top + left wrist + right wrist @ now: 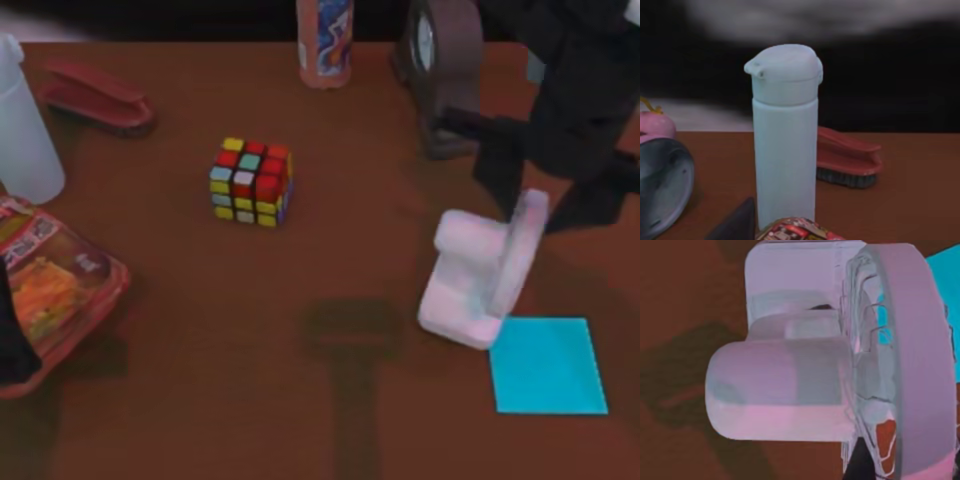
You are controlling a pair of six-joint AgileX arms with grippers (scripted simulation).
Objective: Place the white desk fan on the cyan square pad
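The right pincer (520,205) hangs over the right half of the worktop (330,420), its dark arm reaching in from the top view's upper right corner and slanting down toward the white desk fan (480,270), a small white plastic fan with a round grilled head, a cylindrical motor housing and a flat squarish base. The dark fingers sit at the upper rim of the fan's head, one to either side of it, clamped on the rim. In the right wrist view the fan (790,395) fills nearly everything, motor housing toward the camera and grille edge-on beside it.

The fan's base is held up off the worktop, its lower right corner in the top view touching or just overlapping the upper left corner of the cyan square pad (548,365), a thin flat bright cyan sheet lying toward the right edge. Most of the pad is uncovered.

Farther out, a multicoloured puzzle cube (251,181) stands left of centre, and a dark round desk clock (445,70) stands near the far edge.

The left arm is parked at the left edge of the worktop; its wrist camera faces a tall pale capped bottle (785,140) and a red brush (847,160). Its pincer is partly visible at the bottom of the left wrist view.
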